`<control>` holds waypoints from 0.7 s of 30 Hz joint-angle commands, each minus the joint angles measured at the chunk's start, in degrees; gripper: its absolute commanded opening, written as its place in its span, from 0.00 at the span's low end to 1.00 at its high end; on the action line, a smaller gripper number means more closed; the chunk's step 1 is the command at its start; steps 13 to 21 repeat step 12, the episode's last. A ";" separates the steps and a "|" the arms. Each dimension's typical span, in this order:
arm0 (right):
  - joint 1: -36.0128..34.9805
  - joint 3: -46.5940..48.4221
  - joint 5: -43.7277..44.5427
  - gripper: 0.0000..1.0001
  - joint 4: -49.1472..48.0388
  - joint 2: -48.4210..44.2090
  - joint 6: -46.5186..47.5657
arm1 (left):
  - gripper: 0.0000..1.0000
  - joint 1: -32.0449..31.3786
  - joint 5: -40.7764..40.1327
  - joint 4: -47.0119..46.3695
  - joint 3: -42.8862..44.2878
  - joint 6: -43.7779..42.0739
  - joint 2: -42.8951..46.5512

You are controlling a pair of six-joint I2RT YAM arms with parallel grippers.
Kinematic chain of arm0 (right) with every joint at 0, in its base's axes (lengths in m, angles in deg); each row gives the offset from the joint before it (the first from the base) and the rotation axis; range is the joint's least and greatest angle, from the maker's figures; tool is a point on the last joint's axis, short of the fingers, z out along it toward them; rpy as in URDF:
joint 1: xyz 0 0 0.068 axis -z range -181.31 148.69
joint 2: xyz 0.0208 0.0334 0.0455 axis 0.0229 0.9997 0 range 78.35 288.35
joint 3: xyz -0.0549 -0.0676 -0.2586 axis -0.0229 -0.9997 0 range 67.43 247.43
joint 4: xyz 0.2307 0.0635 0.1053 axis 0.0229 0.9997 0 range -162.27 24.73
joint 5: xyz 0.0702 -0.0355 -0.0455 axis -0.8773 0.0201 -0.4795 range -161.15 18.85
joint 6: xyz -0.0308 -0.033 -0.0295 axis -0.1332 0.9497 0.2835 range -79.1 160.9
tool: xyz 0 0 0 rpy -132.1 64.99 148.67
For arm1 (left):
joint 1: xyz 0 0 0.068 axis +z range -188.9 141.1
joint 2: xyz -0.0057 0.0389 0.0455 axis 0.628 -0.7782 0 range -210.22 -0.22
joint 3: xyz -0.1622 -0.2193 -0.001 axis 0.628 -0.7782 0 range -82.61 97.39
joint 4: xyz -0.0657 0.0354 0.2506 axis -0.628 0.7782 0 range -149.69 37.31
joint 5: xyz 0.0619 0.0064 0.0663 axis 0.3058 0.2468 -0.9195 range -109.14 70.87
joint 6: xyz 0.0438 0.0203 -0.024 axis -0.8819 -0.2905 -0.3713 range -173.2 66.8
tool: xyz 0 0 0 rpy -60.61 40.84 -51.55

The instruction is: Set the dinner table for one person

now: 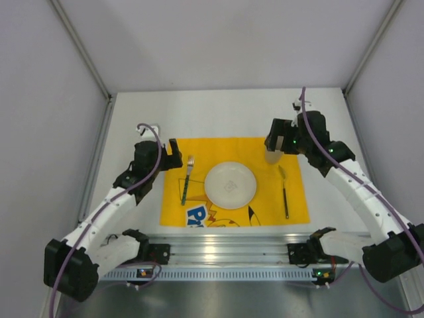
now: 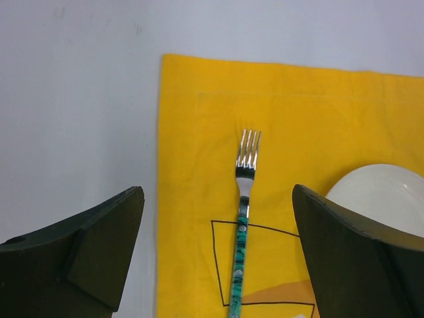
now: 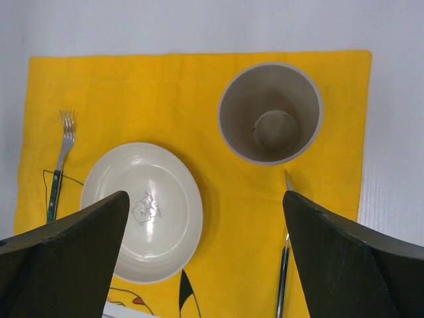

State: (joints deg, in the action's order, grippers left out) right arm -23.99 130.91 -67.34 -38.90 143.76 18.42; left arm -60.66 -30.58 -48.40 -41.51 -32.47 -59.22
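On the white dinner table [image 1: 218,109] lies a yellow cartoon-printed cloth [image 1: 232,149]. A white plate [image 1: 230,185] sits at the cloth's middle. A green-handled fork [image 1: 187,180] lies to its left and a knife [image 1: 285,195] to its right. A beige cup [image 3: 270,129] stands upright and empty at the cloth's far right corner, above the knife tip. My left gripper [image 2: 217,192] hovers open over the fork [image 2: 242,218], holding nothing. My right gripper [image 3: 205,195] hangs open above the cloth, near side of the cup, with the plate [image 3: 142,209] to its left.
Grey walls enclose the table on three sides. An aluminium rail [image 1: 225,248] with both arm bases runs along the near edge. Bare white tabletop [image 2: 79,99] lies left of the cloth and beyond it.
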 commanded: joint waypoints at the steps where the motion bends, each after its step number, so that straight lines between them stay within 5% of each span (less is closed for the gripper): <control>1: -0.26 -0.90 -3.11 1.00 -5.24 -0.46 1.56 | 0.99 0.05 -6.48 -10.76 -3.75 -3.77 4.33; 12: -0.88 0.84 -4.70 1.00 -8.93 2.88 4.46 | 0.99 0.14 -6.84 -10.85 3.18 -4.73 -5.76; 21: -0.88 0.84 -4.70 1.00 -8.93 2.88 4.46 | 0.99 0.14 -6.84 -10.85 3.18 -4.73 -5.76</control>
